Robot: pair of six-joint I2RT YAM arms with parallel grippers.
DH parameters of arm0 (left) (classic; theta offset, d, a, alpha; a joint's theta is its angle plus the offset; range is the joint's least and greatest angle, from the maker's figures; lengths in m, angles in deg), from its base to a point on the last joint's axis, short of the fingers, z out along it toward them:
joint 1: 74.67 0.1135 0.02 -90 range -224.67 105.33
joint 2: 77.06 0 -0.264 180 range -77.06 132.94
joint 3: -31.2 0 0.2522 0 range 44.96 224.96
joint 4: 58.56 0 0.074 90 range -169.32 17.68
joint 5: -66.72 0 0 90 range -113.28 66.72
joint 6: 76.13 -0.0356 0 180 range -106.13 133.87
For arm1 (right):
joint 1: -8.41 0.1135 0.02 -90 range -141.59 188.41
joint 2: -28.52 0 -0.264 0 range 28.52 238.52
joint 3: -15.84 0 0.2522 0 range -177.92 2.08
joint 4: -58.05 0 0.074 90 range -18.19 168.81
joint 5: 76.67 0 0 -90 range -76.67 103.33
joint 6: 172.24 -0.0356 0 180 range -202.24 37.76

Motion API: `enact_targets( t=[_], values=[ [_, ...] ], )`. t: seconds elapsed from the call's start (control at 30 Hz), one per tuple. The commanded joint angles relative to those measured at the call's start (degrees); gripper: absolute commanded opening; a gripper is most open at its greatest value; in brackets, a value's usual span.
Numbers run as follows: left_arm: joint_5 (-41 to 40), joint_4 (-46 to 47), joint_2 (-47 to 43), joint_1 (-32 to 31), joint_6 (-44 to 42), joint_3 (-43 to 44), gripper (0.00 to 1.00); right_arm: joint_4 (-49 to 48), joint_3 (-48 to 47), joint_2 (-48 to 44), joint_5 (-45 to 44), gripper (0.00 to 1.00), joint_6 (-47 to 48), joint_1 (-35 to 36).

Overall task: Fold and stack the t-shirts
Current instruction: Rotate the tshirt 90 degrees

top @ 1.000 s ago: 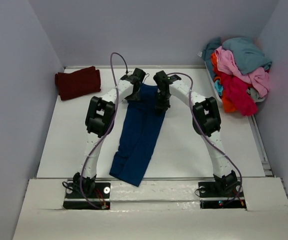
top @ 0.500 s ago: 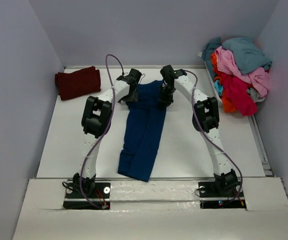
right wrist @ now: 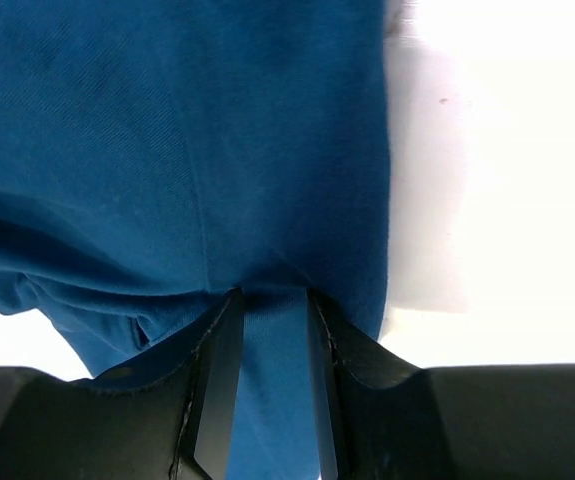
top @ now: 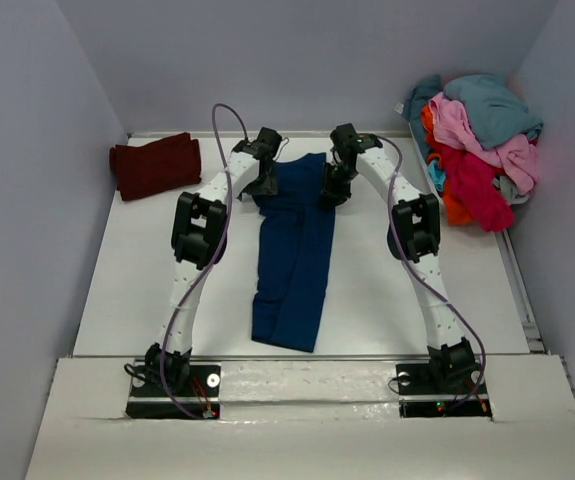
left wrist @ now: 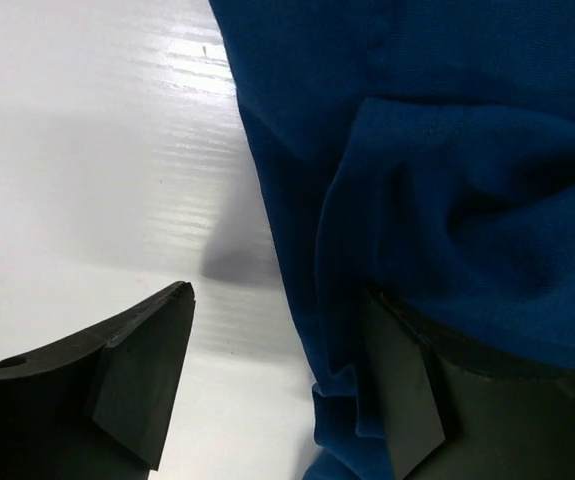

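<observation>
Both arms reach out toward 12 o'clock, elbows raised. The left gripper [left wrist: 272, 300] stands released, cloth beneath one finger only. The right gripper [right wrist: 270, 300] is opening over the long dark-blue cotton t-shirt [top: 292, 260], which lies lengthwise mid-table. On the white corrugated table [top: 167, 270], between pale lilac walls [top: 37, 150], a folded dark maroon t-shirt [top: 155, 165] sits at 10 o'clock and a heap of teal, pink, red and orange t-shirts [top: 477, 140] at 2 o'clock

Open table [top: 387, 290] flanking blue t-shirt [top: 295, 250]
</observation>
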Motion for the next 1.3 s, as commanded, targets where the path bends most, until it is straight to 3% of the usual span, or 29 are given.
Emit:
enact_targets(
  t=[0.0, 0.17, 0.37, 0.6, 0.87, 1.07, 1.27],
  values=[
    [0.5, -1.3, 3.5, 0.5, -0.7, 0.8, 0.83, -2.6, 3.5, -2.9, -5.8, 0.39, 4.9, 0.4],
    [0.4, 0.1, 2.4, 0.5, -1.3, 2.4, 0.88, -2.4, 1.8, -6.7, -8.6, 0.45, 5.4, 1.8],
    [3.5, 1.7, 3.2, 1.5, -2.4, 3.8, 0.94, -2.8, 3.4, -8.8, -5.4, 0.50, 6.5, 2.3],
    [4.6, 2.3, 3.6, 2.7, -3.5, 4.7, 0.95, -4.4, 5.1, -10.4, -1.2, 0.50, 7.7, 3.4],
    [2.0, 2.2, 5.3, 3.2, -3.7, 7.6, 0.96, -3.6, 8.2, -15.4, -6.1, 0.50, 8.6, 6.9],
    [-2.6, 2.3, 3.1, 2.6, -3.1, 8.9, 0.99, -4.7, 20.6, -24.9, -12.1, 0.50, 9.5, 9.9],
    [-9.1, -0.4, -8.4, 0.7, -1.9, 5.0, 0.99, -6.2, 33.9, -34.0, -13.2, 0.50, 7.7, 11.3]
  ],
)
